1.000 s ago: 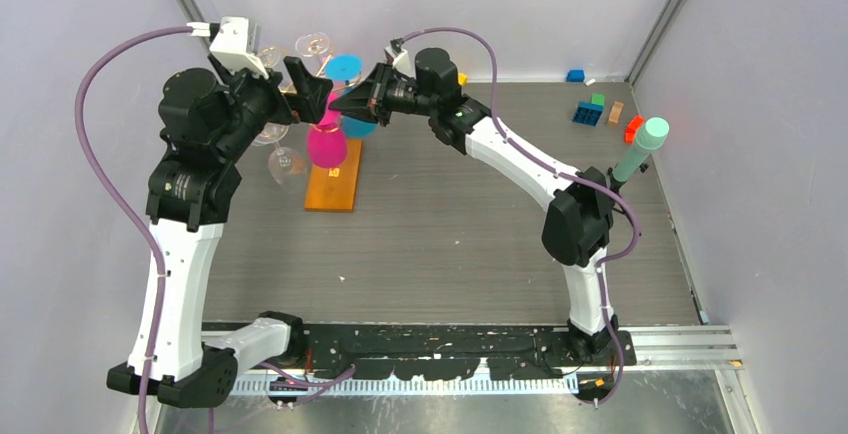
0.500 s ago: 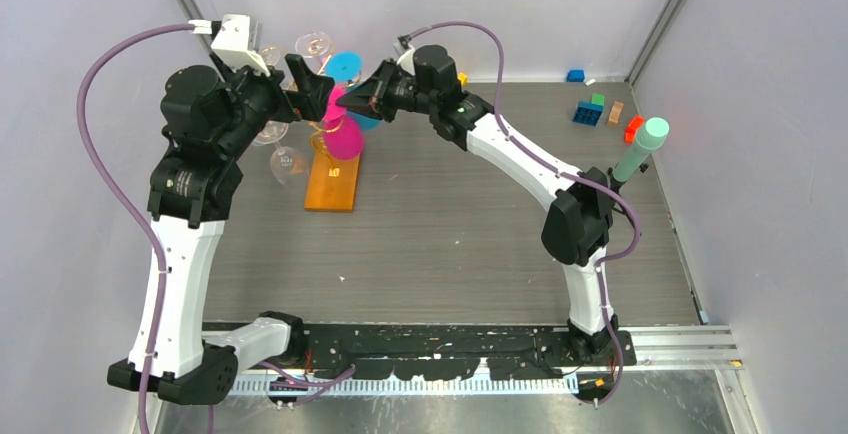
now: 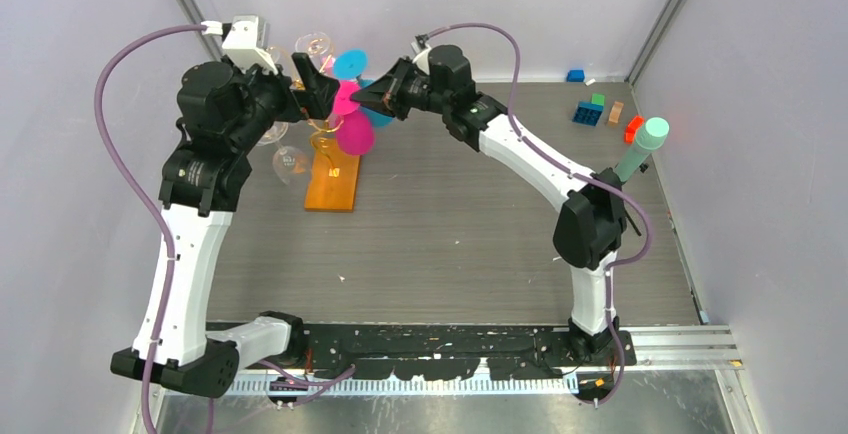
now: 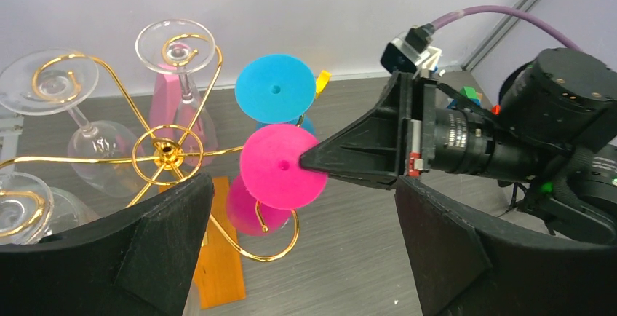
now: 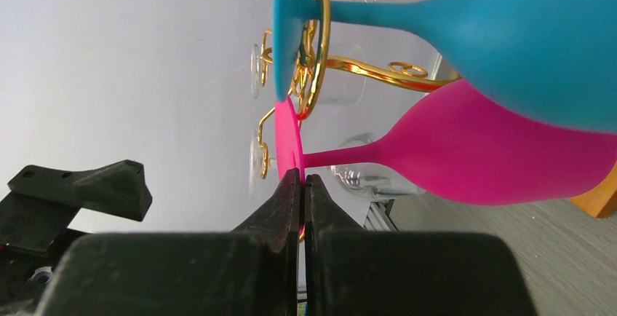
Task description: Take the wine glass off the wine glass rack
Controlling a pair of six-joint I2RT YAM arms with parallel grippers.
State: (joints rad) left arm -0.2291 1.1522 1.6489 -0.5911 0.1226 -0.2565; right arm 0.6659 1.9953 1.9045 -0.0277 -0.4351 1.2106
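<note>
The wine glass rack (image 3: 333,184) is a gold wire tree on an orange base at the back left; its hub shows in the left wrist view (image 4: 167,154). A pink wine glass (image 3: 355,134) hangs bowl down. My right gripper (image 3: 372,104) is shut on the rim of its flat foot (image 4: 280,167), as the right wrist view (image 5: 300,178) shows edge-on. A gold wire loop shows around the pink stem (image 5: 342,156). A blue glass (image 5: 524,32) still hangs in a gold loop (image 5: 320,39). My left gripper (image 3: 318,92) is open and empty above the rack, its fingers (image 4: 145,243) wide apart.
Several clear glasses (image 4: 174,43) hang on the rack's other arms, one low on the left (image 3: 285,162). Coloured blocks (image 3: 590,112) lie at the back right. A mint-green cylinder (image 3: 645,144) stands by the right wall. Walls close in on three sides.
My right gripper has drawn back to the right with the pink glass's foot in it, and the pink bowl has swung right, away from the rack's centre. My left arm has shifted slightly right.
</note>
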